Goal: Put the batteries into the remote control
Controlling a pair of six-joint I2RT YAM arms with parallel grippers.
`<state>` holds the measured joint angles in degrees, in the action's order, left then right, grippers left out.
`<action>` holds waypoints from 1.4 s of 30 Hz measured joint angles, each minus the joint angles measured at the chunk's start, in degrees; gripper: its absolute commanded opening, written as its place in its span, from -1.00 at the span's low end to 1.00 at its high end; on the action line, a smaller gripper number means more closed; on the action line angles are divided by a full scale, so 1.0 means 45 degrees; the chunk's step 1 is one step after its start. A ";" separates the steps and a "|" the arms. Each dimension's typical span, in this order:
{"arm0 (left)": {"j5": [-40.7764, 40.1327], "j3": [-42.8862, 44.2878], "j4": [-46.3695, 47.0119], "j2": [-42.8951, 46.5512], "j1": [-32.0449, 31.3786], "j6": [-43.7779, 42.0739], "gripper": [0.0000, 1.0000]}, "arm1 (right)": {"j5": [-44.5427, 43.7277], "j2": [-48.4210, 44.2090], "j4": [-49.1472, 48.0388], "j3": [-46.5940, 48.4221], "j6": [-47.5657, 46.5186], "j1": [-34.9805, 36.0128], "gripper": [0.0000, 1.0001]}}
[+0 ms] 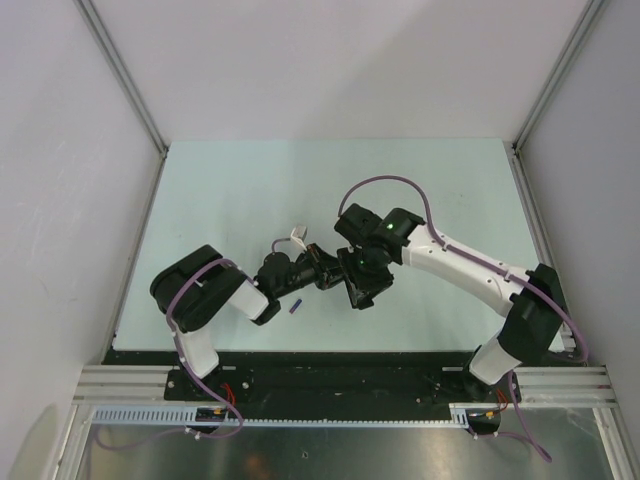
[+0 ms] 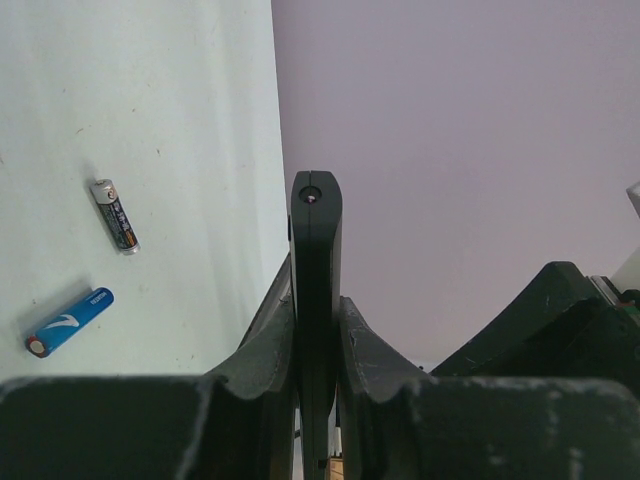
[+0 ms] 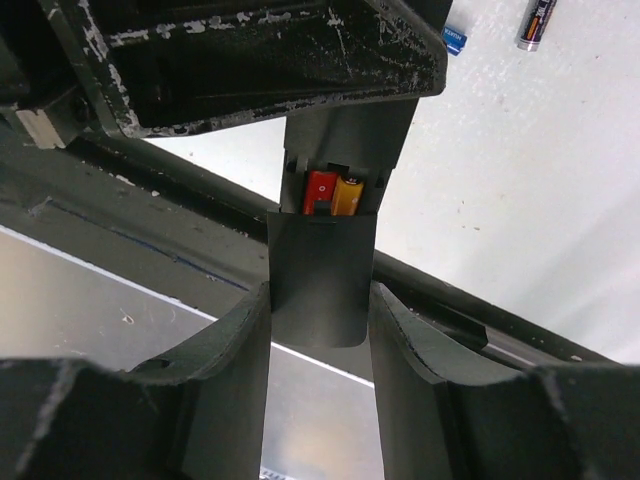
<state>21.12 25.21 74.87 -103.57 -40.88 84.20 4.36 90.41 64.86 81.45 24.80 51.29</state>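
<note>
The black remote control (image 2: 316, 230) stands edge-on between the fingers of my left gripper (image 2: 318, 290), which is shut on it. In the right wrist view its battery recess faces the camera with two orange-red batteries (image 3: 335, 193) lying side by side in it. A dark cover panel (image 3: 320, 270) overlaps the recess's near end. My right gripper (image 3: 320, 305) has both fingers pressed against that panel's sides. In the top view the left gripper (image 1: 303, 270) and the right gripper (image 1: 358, 283) meet over the table's near middle, and they hide most of the remote.
A blue battery (image 2: 68, 322) and a dark grey battery (image 2: 116, 214) lie loose on the pale table, left of the left gripper. Both also show at the top right of the right wrist view, the blue battery (image 3: 454, 40) and the dark one (image 3: 536, 25). The table's front rail (image 1: 340, 358) is just below the grippers.
</note>
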 measured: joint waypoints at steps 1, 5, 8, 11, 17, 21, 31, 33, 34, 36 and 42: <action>-0.0005 0.0000 0.0005 0.0000 0.0000 0.0000 -1.00 | -0.0005 0.0058 -0.0015 0.0010 0.0000 0.0005 -1.00; -0.0146 -0.0005 0.0005 0.0000 0.0000 0.0010 -1.00 | -0.0141 0.0121 -0.0010 0.0019 0.0019 0.0005 -1.00; -0.0316 -0.0010 0.0005 0.0000 -0.0015 0.0058 -1.00 | -0.0262 0.0131 -0.0010 0.0024 0.0049 0.0005 -1.00; -0.0437 -0.0058 0.0005 0.0005 -0.0053 0.0068 -1.00 | -0.0437 0.0199 -0.0010 0.0034 0.0092 0.0005 -1.00; -0.0680 -0.0238 0.0000 0.0015 -0.0102 0.0068 -0.99 | -0.0602 0.0316 -0.0019 0.0053 0.0141 0.0005 -1.00; -0.0777 -0.0257 0.0005 0.0053 -0.0141 0.0068 -1.00 | -0.0670 0.0413 -0.0092 0.0078 0.0146 0.0005 -1.00; -0.1209 -0.0534 0.0000 0.0374 -0.0267 0.0058 -0.99 | -0.0675 0.0457 -0.0306 0.0078 0.0393 0.0019 -1.00; -0.1341 -0.0607 -0.0005 0.0495 -0.0301 0.0039 -0.99 | -0.0665 0.0457 -0.0345 0.0078 0.0476 0.0024 -1.00; -0.1433 -0.0656 0.0000 0.0559 -0.0321 0.0019 -1.00 | -0.0661 0.0457 -0.0355 0.0078 0.0491 0.0029 -1.00; -0.1627 -0.0738 -0.0010 0.0680 -0.0355 -0.0073 -1.00 | -0.0661 0.0457 -0.0393 0.0078 0.0554 0.0058 -1.00; -0.2011 -0.0869 -0.0044 0.0913 -0.0457 -0.0291 -1.00 | -0.0661 0.0457 -0.0442 0.0078 0.0685 0.0126 -1.00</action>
<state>12.08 21.30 74.67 -99.46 -42.94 82.89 1.39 92.47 62.87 81.80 27.88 51.86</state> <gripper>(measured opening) 0.207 0.434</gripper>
